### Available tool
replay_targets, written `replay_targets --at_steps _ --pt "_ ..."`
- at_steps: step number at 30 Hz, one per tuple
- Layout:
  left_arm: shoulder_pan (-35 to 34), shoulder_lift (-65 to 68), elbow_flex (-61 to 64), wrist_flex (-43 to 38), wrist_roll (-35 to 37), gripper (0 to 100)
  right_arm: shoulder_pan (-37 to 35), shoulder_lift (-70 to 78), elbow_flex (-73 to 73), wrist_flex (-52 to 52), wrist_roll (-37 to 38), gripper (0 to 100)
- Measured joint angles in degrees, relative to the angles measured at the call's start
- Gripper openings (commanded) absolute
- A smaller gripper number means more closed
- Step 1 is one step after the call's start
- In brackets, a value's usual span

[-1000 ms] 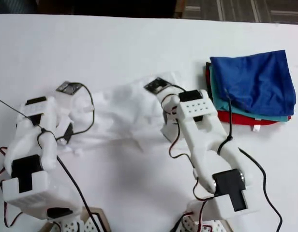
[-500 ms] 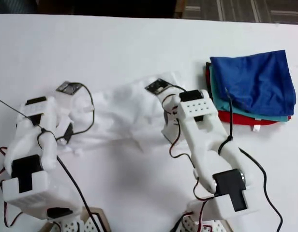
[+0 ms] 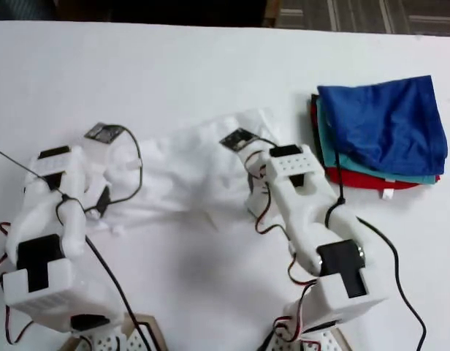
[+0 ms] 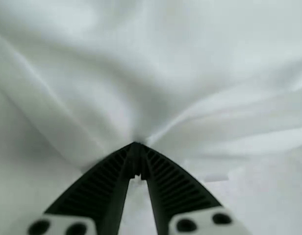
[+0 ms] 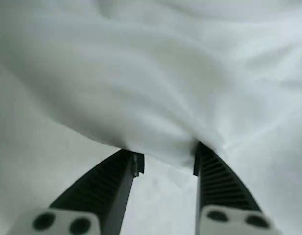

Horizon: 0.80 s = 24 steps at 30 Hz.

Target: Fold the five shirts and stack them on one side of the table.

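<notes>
- Table (image 3: 174,58): white top.
- White shirt (image 3: 185,172): crumpled, lying mid-table between the two arms.
- Stack of folded shirts (image 3: 382,124): blue on top, teal and red beneath, near the white shirt on the right arm's side.
- Left gripper (image 4: 136,149): pressed together, pinching a fold of the white shirt.
- Right gripper (image 5: 168,159): spread apart, tips at the white shirt's edge.

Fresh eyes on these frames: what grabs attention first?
The stack of folded shirts, blue one on top, sits at the right side of the table in the high view. A crumpled white shirt lies left of it, barely standing out from the white tabletop. The left tool is pinched shut on a fold of that shirt; the right tool is open at its edge.
</notes>
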State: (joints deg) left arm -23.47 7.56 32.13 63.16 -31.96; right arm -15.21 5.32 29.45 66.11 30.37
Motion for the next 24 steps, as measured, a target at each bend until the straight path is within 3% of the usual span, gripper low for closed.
replay_targets --at_steps 3,16,21,24 --pt "0.00 0.00 0.00 0.00 0.00 3 2.02 -2.55 0.00 0.00 0.09 1.7" --pt "0.00 0.00 0.00 0.00 0.09 3 4.22 -11.08 0.35 7.21 0.09 2.2" --pt "0.00 0.00 0.00 0.00 0.09 3 4.22 -10.20 0.35 8.00 0.88 16.3" --pt "0.00 0.00 0.00 0.00 0.09 3 4.22 -8.53 0.35 8.00 1.14 17.8"
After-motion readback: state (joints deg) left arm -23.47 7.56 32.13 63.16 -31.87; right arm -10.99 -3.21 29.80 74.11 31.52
